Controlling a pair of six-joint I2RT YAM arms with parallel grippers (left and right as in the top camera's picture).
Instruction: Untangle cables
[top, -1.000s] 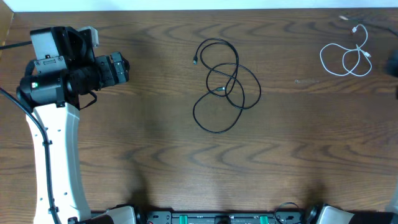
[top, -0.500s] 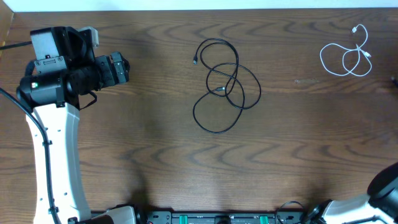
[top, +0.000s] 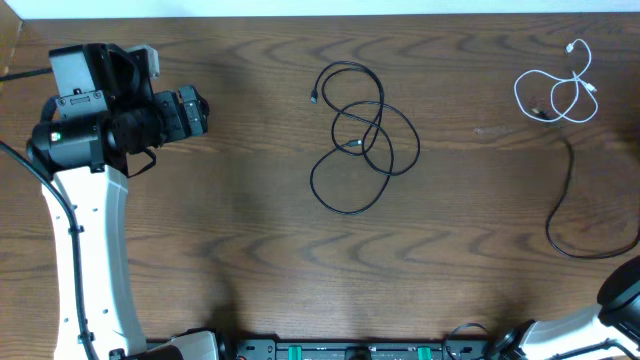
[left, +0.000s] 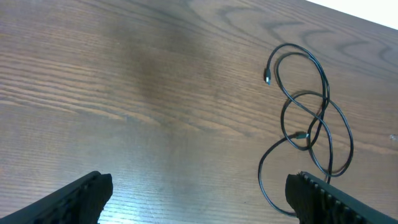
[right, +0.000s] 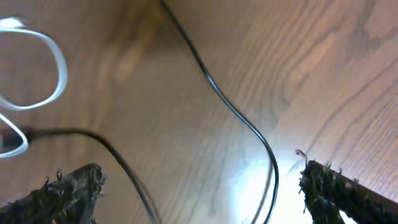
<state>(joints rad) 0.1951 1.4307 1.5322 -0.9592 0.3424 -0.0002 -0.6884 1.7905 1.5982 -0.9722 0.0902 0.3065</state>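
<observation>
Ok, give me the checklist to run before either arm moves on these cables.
1. Open, empty left pincer: ok.
2. Open right pincer, gripping nothing: ok.
3. The centre black cable lies apart from the other cables: ok.
4. The centre black cable is free of self-crossings: not ok, its loops cross.
5. The right black cable is clear of the white cable: not ok, its end meets the white loop.
6. Its other end is free: cannot tell, it runs off the overhead frame.
</observation>
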